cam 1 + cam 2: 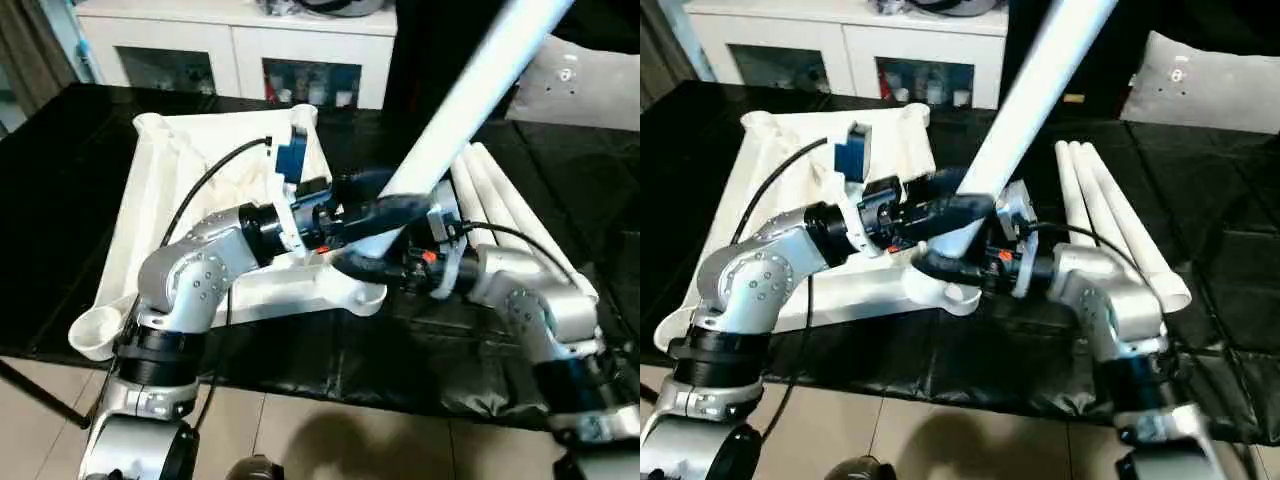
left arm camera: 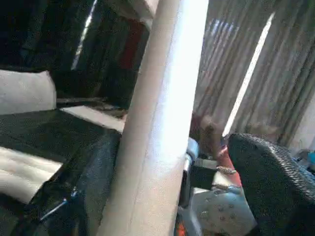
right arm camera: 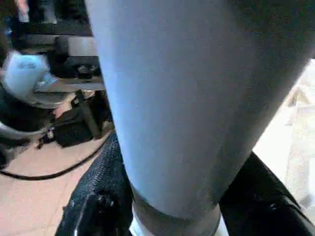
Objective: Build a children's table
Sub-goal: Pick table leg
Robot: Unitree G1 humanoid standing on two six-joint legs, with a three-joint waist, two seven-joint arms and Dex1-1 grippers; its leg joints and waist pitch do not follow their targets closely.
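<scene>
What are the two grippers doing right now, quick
Left gripper: jaws open around the raised table leg, not clamped.
Right gripper: closed on that leg near its lower end.

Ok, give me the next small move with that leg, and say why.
Probably back the left end effector away from the leg. Its fingers stand open, one clear of the tube, while the right end effector is clamped low on the leg, whose lower end meets the tabletop's near corner socket. The right could then press it home alone.
</scene>
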